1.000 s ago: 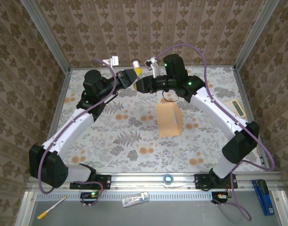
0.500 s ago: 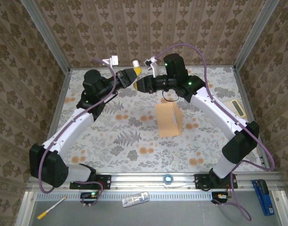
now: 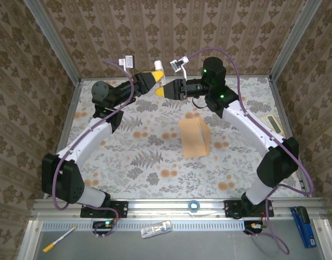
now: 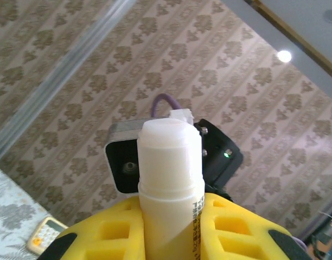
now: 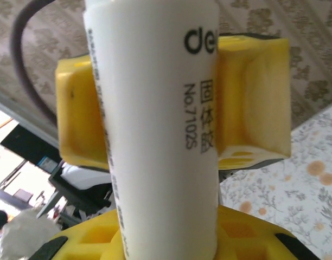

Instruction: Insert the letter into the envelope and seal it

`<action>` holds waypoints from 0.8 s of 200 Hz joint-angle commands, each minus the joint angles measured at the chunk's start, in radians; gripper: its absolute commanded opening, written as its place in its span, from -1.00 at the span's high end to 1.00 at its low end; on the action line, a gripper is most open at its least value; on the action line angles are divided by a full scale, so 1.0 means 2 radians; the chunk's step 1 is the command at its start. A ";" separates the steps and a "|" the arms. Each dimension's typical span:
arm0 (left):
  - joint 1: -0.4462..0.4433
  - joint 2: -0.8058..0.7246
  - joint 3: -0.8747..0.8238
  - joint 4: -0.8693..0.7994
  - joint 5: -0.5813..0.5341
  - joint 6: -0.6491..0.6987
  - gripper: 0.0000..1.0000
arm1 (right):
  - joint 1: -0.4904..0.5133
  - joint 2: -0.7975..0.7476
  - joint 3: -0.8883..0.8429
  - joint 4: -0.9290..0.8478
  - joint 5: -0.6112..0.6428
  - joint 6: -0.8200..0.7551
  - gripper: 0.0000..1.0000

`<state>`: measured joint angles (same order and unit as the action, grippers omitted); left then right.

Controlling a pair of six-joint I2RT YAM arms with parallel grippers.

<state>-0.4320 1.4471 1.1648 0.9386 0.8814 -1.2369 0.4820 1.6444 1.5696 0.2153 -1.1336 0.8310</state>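
Tan kraft paper on the floral counter [image 3: 128,157]: the envelope [image 3: 193,138], lying flat, slightly right of centre, long axis running from the far edge toward the arm bases. Darker strip along its right side, probably the flap standing open. Letter possibly already inside; impossible to tell from above.

Raised over the far end of the counter, well apart from the envelope: left claw [image 3: 154,80] and right claw [image 3: 163,91], both yellow-tipped, pointing at each other. Between them, a white glue stick [image 4: 170,173]. Left claw clamped on the barrel, capped end poking out past the yellow tips in the left wrist view. Right claw seemingly closed on the same stick, printed barrel rising from between its own fingers [image 5: 236,225] in the right wrist view, the other claw just behind.

From the claws, envelope down and toward the near edge, a little to the right; nearer the right arm. Likely next: cap off, then glue brought down to the flap.

Pale yellow calculator [image 3: 273,123] near the counter's right edge, apart from everything else.
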 commanded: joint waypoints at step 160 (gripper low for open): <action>0.036 0.001 -0.022 0.044 0.014 -0.030 1.00 | -0.051 -0.061 0.001 -0.230 0.027 -0.165 -0.07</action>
<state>-0.4030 1.5021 1.1511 1.0672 0.9607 -1.3556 0.4263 1.5986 1.6199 -0.1421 -1.1427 0.5739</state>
